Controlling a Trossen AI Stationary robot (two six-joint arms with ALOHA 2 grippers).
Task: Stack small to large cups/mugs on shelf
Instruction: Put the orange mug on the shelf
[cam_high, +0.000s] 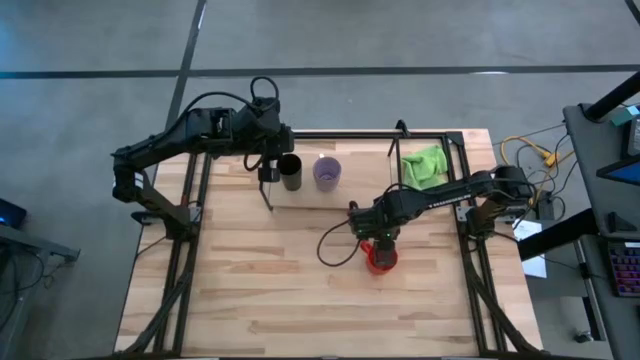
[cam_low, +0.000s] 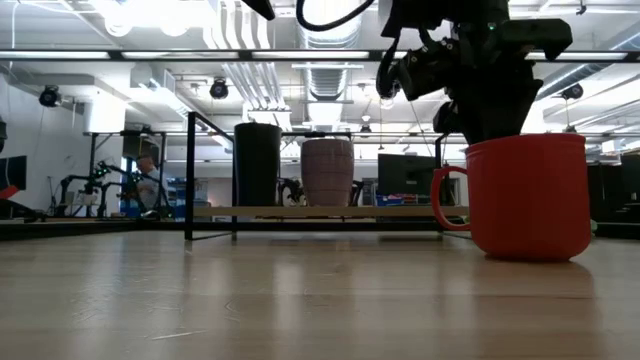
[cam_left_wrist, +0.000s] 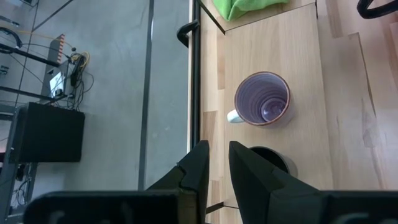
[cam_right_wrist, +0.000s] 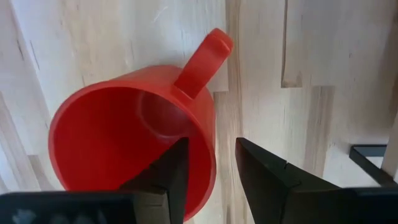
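1. The table (cam_high: 300, 300), a pale wooden top, fills the middle of the high view, with a black metal frame (cam_high: 185, 250) running down both its sides.
2. The left arm (cam_high: 180, 135) reaches in from the upper left of the high view; the right arm (cam_high: 450, 192) comes in from the right edge toward the centre.
3. The shelf (cam_high: 350, 190) lies across the upper middle of the table in the high view, thin black rods around a light board (in the low view it sits as a low rack in the background).
4. A green cloth (cam_high: 425, 165) is bunched at the shelf's right end.
5. The red mug (cam_low: 530, 195) stands upright on the table at the right of the low view, well in front of the shelf, handle toward the left of that frame.
6. The right gripper (cam_right_wrist: 211, 171) sits at the mug's rim near the handle: one finger inside the mug, one outside, the wall between them; whether they press on it I cannot tell.
7. The black tumbler (cam_high: 291, 172) stands upright on the shelf, left of centre.
8. The purple cup (cam_left_wrist: 262, 99) stands upright just to the right of the tumbler, not touching it.
9. The left gripper (cam_left_wrist: 214, 168) hangs well above the tumbler, its fingers nearly together with only a narrow gap, pinching nothing.
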